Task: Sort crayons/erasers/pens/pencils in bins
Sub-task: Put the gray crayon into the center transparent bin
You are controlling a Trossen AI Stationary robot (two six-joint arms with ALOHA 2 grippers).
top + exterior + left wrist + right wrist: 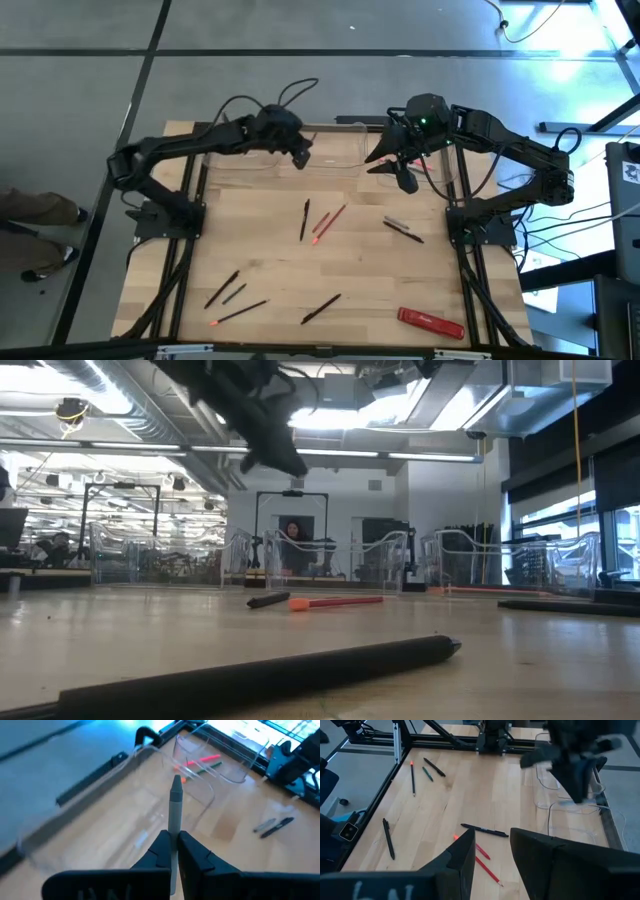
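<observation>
My left gripper (299, 153) is over the clear bins (345, 150) at the table's far edge, shut on a grey pen (175, 800). Below it stands a clear bin (197, 815). The bin beside it (235, 772) holds red and green sticks (200, 764). My right gripper (490, 852) is open and empty, raised near the far right of the table (400, 172). Several black pens (304, 220) and red pencils (330, 222) lie flat on the wooden table. My left gripper pinches the grey pen's shaft (173, 831) between its two fingers. The pen runs across the fingers, and its pointed end (176, 784) sticks out to one side. It is lifted clear, above the clear bin.
More pens lie at the near left (225, 290), the near middle (320, 308) and the right (403, 230). A flat red bar (430, 322) lies near the front right corner. In the low view a black pen (300, 670) lies close by, and an orange-tipped red pencil (335, 601) farther off.
</observation>
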